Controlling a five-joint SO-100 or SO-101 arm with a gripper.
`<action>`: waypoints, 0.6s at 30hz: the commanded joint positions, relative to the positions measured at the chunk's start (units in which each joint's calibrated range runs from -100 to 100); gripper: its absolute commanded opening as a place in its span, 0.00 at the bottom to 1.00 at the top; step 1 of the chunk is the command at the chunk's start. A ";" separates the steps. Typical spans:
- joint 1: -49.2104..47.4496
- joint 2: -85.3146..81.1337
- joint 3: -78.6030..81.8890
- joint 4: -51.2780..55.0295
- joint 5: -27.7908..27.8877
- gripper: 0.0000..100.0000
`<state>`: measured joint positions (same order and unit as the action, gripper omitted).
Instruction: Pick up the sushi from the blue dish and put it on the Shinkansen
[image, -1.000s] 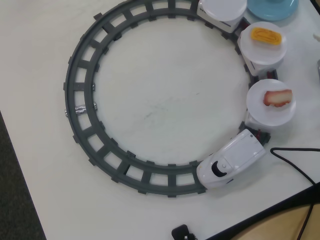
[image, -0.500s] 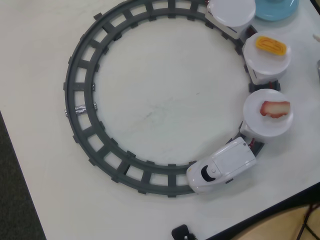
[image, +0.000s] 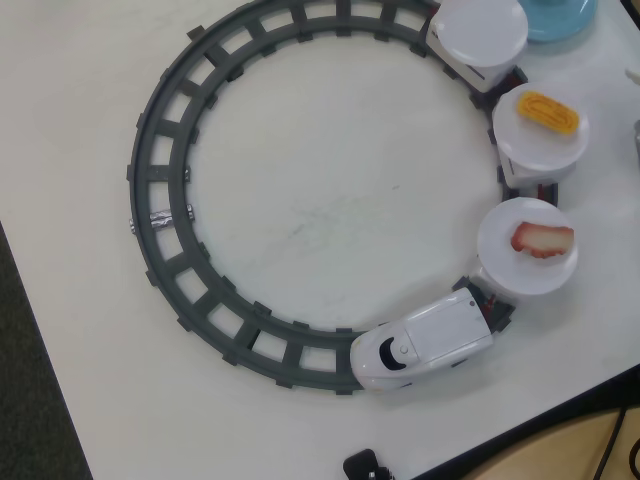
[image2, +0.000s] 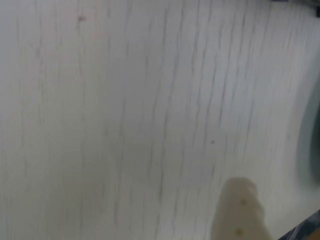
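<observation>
The white Shinkansen (image: 425, 345) stands on the grey ring track (image: 165, 150) at the lower right of the overhead view, its three discs trailing up the right side. The nearest disc (image: 527, 262) carries a red-and-white piece (image: 542, 240). The middle disc (image: 540, 140) carries a yellow piece (image: 548, 112). The far disc (image: 478, 30) is bare. The blue dish (image: 560, 18) is cut off at the top right edge, and no orange sushi shows on its visible part. My gripper is outside the overhead view. In the wrist view only one pale blurred finger (image2: 240, 210) shows, over bare white table.
The table edge runs along the left and the lower right of the overhead view. A small black object (image: 365, 465) lies at the bottom edge. A dark blurred curved shape (image2: 312, 140) sits at the right edge of the wrist view.
</observation>
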<state>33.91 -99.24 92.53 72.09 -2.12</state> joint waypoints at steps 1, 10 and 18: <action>0.16 0.49 0.11 1.64 0.12 0.35; -0.37 0.49 0.11 1.64 0.18 0.35; -0.37 1.16 -0.34 1.64 -0.40 0.35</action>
<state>33.91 -99.16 92.53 72.09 -2.12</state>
